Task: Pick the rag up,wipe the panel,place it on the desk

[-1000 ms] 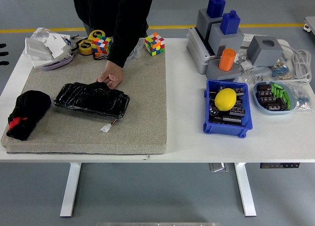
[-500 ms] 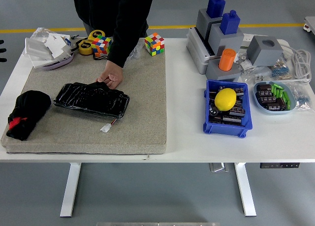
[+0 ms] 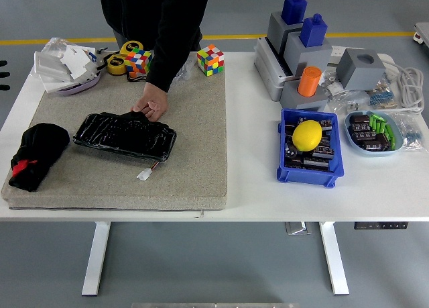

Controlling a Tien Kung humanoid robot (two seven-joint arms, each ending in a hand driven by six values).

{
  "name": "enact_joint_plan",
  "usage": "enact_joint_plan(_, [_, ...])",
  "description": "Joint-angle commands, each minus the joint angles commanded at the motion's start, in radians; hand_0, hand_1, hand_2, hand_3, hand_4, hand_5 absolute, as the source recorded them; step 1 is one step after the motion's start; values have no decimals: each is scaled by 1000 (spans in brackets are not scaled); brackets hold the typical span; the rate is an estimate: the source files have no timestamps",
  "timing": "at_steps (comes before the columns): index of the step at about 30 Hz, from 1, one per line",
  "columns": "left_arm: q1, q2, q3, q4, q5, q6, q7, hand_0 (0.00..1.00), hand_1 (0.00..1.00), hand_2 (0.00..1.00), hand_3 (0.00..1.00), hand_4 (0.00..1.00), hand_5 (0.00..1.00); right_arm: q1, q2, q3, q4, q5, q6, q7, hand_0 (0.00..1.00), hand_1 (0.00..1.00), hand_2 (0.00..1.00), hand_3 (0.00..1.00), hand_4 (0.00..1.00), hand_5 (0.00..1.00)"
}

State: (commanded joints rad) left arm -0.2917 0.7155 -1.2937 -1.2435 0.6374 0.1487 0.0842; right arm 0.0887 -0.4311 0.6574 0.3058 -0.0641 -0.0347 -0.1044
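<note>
Bright, even overhead light; sharp focus, soft faint shadows.

High head view (down, forward) over table (image 3: 255,200)

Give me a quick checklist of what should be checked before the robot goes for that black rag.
1. Rag in the open on the grey mat: ok.
2. Panel flat on the mat: ok.
3. Panel free of hands: not ok, a person's hand rests on its far edge.
4. Rag apart from the panel: ok.
5. Robot hands ready: cannot tell, only one's fingertips are in view.
</note>
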Motion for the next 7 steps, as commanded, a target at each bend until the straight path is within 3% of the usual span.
enact_joint_plan(7, [2,16,16,-3,0,-1,1,405,594,644,750,998,769,-4,11,-9,2,-6,-2,-1,728,673,683,608,998,544])
